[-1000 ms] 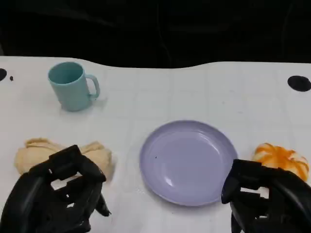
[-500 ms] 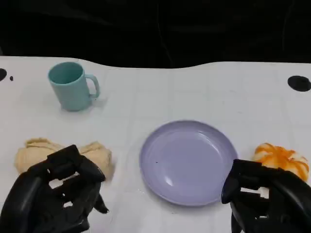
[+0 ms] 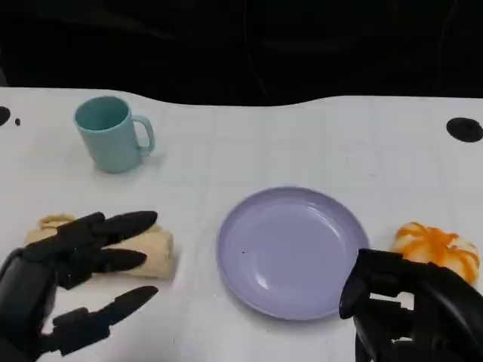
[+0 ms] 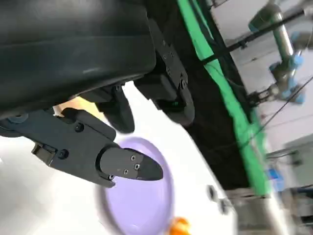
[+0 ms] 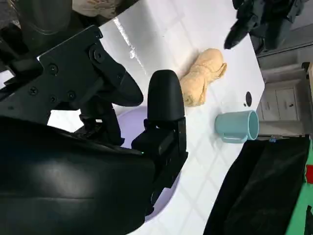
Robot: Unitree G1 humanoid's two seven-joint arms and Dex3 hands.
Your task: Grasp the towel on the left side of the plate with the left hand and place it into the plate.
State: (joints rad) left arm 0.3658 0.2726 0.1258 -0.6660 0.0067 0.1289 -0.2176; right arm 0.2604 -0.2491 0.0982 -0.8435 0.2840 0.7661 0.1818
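Note:
A rolled tan towel (image 3: 155, 249) lies on the white table left of the lavender plate (image 3: 290, 253). My left hand (image 3: 72, 279) hovers over the towel's near end with its fingers spread wide, covering much of it and holding nothing. In the left wrist view the fingers (image 4: 105, 156) reach out toward the plate (image 4: 142, 200), with a sliver of towel (image 4: 83, 104) behind them. My right hand (image 3: 411, 317) stays at the plate's near right edge, fingers curled in on nothing. The right wrist view shows the towel (image 5: 203, 76) with the left hand (image 5: 264, 19) beyond it.
A teal mug (image 3: 113, 134) stands at the back left, also seen as the mug (image 5: 237, 125) in the right wrist view. An orange-and-white object (image 3: 438, 247) lies right of the plate, just beyond my right hand. The table's far edge meets a dark backdrop.
My left hand has uncurled: its fingers were bunched in front of the towel and now stretch out spread over it. The right hand and the objects have stayed put.

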